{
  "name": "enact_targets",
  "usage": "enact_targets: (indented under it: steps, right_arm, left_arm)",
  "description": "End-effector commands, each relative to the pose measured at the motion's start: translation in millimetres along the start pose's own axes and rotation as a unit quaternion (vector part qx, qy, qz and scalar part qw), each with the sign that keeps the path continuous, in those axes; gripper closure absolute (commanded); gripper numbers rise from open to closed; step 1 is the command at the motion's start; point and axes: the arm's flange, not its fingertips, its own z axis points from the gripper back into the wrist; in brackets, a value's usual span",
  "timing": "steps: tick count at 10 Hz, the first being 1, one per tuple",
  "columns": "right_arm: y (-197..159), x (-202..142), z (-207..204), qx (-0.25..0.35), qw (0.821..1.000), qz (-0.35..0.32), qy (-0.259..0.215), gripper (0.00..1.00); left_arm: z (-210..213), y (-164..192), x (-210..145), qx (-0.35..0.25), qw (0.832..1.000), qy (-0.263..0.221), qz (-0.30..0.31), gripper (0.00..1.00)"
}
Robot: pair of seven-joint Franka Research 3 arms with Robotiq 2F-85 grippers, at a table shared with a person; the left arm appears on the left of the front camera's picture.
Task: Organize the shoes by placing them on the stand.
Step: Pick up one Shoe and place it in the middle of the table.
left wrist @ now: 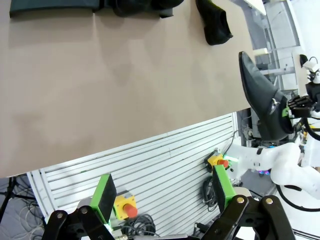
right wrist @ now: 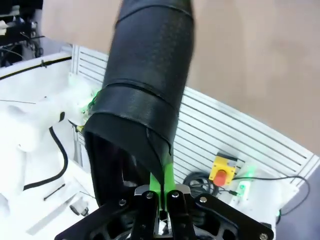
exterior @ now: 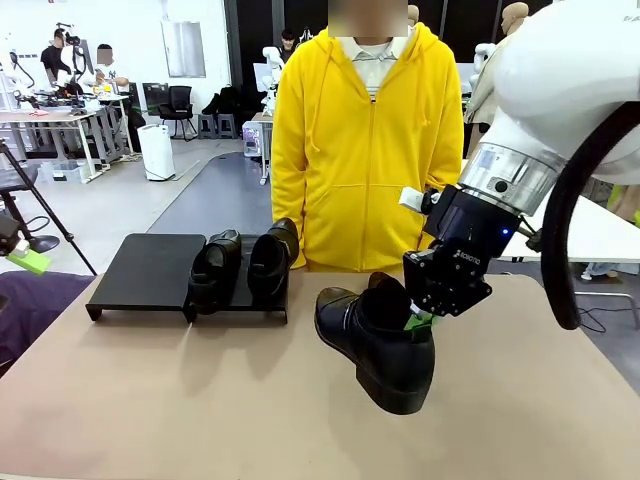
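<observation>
Right jaws: pressed together, pinching the heel rim of a pointed dress shoe (exterior: pixel 372 345)
Held shoe: tilted, lifted off the surface (exterior: pixel 150 400), toe toward the stand (exterior: pixel 150 262)
Left jaws: spread wide, green pads (left wrist: pixel 105 196) apart, beyond the surface's near edge
Loafers (exterior: pixel 240 265): side by side on the stand's right panel
Second dress shoe (left wrist: pixel 215 22): lying on the surface beyond the held one

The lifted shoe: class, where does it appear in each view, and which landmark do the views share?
Front view: lifted shoe lower centre-right, held by the right pincer.
Left wrist view: far right, beside the tan table edge.
Right wrist view: centre, rising from the bottom.
Shared landmark: the tan table.
</observation>
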Motion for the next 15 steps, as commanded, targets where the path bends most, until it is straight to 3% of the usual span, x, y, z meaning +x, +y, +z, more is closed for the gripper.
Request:
enact_targets:
  steps: [1, 4, 7, 11, 15]
  right_arm:
    - [11, -11, 4, -0.001, 1.000, 0.014, 0.003, 1.00]
    - [6, -5, -1, -0.004, 1.000, 0.006, 0.005, 1.00]
    - [66, -10, -90, -0.052, 0.987, -0.081, -0.128, 1.00]
    - [87, 27, -161, -0.056, 0.981, -0.105, -0.150, 1.00]
    - [91, 63, -208, -0.039, 0.986, -0.100, -0.130, 1.00]
  left_arm:
    - [3, 4, -1, 0.001, 1.000, 0.002, -0.007, 0.00]
    - [3, 4, -1, 0.001, 1.000, 0.002, -0.007, 0.00]
    - [3, 4, -1, 0.001, 1.000, 0.002, -0.007, 0.00]
    - [3, 4, -1, 0.001, 1.000, 0.002, -0.007, 0.00]
    - [3, 4, -1, 0.001, 1.000, 0.002, -0.007, 0.00]
